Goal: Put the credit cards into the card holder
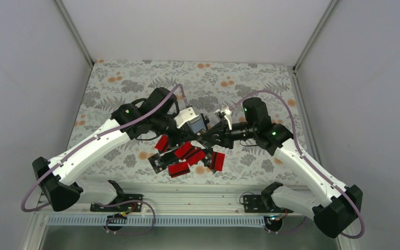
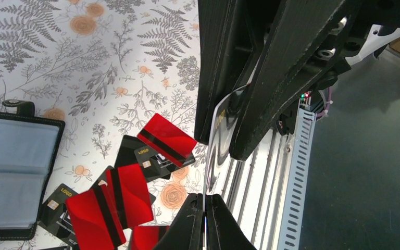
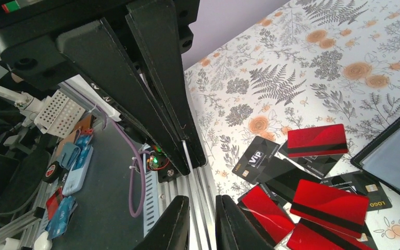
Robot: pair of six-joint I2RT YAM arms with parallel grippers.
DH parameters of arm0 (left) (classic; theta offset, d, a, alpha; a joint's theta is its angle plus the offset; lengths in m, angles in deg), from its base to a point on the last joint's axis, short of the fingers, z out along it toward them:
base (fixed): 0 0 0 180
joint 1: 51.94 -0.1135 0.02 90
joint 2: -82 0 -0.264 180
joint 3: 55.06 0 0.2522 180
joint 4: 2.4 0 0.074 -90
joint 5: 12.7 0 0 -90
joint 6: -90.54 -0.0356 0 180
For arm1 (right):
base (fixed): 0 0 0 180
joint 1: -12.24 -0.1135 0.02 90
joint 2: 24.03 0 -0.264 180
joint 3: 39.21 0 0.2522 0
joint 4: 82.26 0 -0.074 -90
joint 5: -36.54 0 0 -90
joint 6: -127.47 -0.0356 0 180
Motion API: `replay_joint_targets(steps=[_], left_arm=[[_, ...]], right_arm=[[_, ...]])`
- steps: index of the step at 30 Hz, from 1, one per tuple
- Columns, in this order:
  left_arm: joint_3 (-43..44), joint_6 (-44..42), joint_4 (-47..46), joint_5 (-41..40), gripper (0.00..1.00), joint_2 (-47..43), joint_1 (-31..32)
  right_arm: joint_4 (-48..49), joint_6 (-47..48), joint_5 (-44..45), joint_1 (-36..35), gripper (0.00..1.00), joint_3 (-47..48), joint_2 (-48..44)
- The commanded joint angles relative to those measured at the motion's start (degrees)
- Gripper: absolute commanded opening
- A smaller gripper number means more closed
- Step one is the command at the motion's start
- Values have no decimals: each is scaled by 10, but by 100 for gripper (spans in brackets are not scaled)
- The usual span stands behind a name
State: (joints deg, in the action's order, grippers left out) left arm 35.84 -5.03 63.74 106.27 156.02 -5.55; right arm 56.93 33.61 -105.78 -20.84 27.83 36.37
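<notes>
While open, card holder (image 2: 15, 172) beside credit cards (image 2: 130, 195) (left hand (image 2: 204, 208) tight on one)

Table (image 1: 271, 88): beneath everything listed here.
Card holder (image 2: 15, 177): flat on the table, opened out, behind the loose cards.
Loose cards (image 1: 187, 155): on the table in front of the holder, overlapping in one cluster; nearest ones just beside the holder's edge.
Held card (image 2: 217, 125): above the table, edge-on between left gripper (image 2: 204, 208) fingers; far end between right gripper (image 3: 200, 203) fingers.
</notes>
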Motion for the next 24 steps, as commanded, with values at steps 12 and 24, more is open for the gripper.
replay_joint_targets(steps=[12,24], left_arm=[[12,-11,0,-25,2,8,-4],[-9,26,-38,-44,7,-6,-20]], right_arm=[[-25,-2,23,1,5,12,-23],[3,-34,68,1,4,-1,0]])
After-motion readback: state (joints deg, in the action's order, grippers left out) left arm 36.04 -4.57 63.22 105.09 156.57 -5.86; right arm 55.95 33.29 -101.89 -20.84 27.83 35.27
